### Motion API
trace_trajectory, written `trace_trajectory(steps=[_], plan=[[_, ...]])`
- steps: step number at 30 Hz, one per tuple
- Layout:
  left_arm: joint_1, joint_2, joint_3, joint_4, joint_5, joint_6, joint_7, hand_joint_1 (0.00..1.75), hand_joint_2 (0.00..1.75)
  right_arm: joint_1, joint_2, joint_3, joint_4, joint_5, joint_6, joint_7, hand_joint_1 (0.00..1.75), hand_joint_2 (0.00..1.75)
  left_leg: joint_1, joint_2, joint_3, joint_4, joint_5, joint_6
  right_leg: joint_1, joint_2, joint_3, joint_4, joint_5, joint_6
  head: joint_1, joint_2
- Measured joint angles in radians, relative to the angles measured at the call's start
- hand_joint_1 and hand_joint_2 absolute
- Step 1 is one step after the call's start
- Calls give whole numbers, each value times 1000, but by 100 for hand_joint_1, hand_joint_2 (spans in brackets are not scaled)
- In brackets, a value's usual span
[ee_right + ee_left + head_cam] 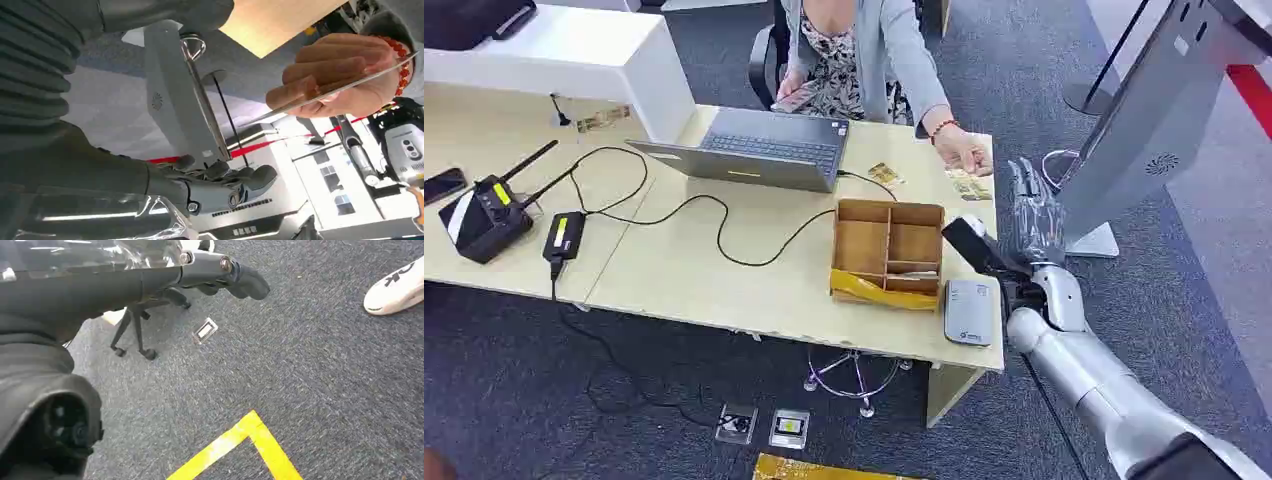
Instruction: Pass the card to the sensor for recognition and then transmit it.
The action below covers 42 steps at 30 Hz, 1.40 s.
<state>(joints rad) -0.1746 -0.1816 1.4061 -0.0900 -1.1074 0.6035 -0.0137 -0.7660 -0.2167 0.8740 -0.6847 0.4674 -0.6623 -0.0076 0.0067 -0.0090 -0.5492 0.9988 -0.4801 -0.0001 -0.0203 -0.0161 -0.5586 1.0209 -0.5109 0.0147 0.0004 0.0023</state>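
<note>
Left hand (225, 277) hangs over the carpet, fingers open, holding nothing. On the tabletop (684, 270): laptop (759, 150), wooden tray (889, 250), grey sensor (969, 312) just beside the tray. Right hand (1032, 215) is raised at the tabletop's far corner, fingers straight and apart, empty. The person's hand (964, 155) pinches the card (330, 92) just beyond it.

Right hand (1034, 215) raised past the counter (674, 270) corner, fingers (250, 177) spread, holding nothing. Just to the left, a person's hand (964, 155) with a card (340, 87), held out. Close on the right, a grey stand (1144, 130). Beside the arm, a wooden box (889, 250) and a reader (969, 312). Open carpet (1204, 300) further right.
</note>
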Motion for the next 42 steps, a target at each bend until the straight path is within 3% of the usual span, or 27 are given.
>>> trace_trajectory(steps=[13, 25, 42], plan=[[0, 4, 0, 12, 1, -2, -24, 0, 0, -8, -3, 18, -41, 42, 13, 76, 0, 175, 0, 0, 0, 0, 0, 0, 0, 1, 0, 0, 0, 0, 0, 0], [0, 4, 0, 13, 1, -1, -34, 0, 0, -2, -2, 39, -148, 42, 28, 55, 0, 175, 0, 1, 0, 0, 0, 0, 0, 1, 0, 0, 0, 0, 0, 0], [0, 9, 0, 17, -40, -7, -39, 0, 0, -2, 1, 55, -158, 25, 24, 34, 0, 175, 0, 1, 0, 0, 0, 0, 0, 1, 0, 0, 0, 0, 0, 0]])
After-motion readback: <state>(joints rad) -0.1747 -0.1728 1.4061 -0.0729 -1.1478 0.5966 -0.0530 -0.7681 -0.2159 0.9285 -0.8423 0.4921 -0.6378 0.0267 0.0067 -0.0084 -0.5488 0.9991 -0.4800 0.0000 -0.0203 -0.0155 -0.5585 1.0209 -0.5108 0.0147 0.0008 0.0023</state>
